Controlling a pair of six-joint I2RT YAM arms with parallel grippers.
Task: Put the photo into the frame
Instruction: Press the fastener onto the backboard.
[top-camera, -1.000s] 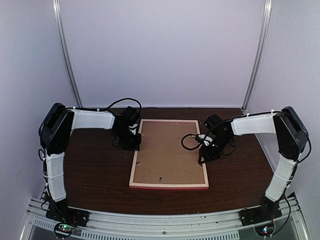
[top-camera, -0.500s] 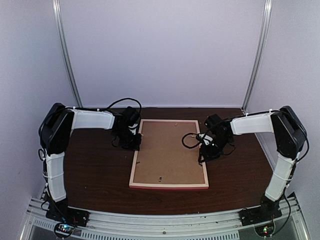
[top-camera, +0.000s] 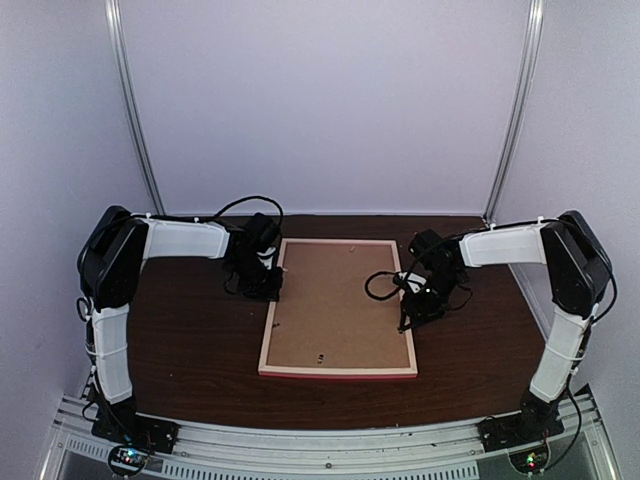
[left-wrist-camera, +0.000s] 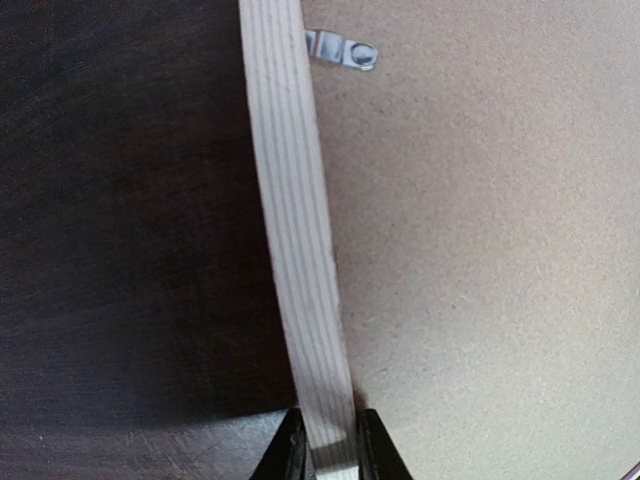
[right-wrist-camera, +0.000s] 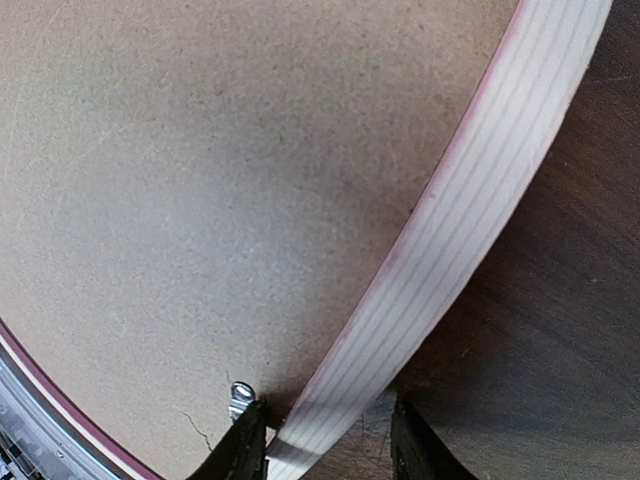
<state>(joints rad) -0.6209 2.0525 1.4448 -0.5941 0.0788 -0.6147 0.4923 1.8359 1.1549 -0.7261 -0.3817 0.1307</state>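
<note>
Frame face down, board in the back: the closing-up stage, I reckon.

My left gripper is pinched shut on the left side of the frame, both fingers hard against the pale wood. My right gripper straddles the right side with its jaws apart and a gap on the outer face, so it holds nothing. Between them the backing board fills the opening and lies flat. The photo I cannot see — if it is in, it lies under that board. A metal tab sits just beside my right inner finger, and another tab lies farther up the left side. Next, I judge, the tabs want turning over the board — a light sideways nudge, my left hand steadying the frame on the table.
</note>
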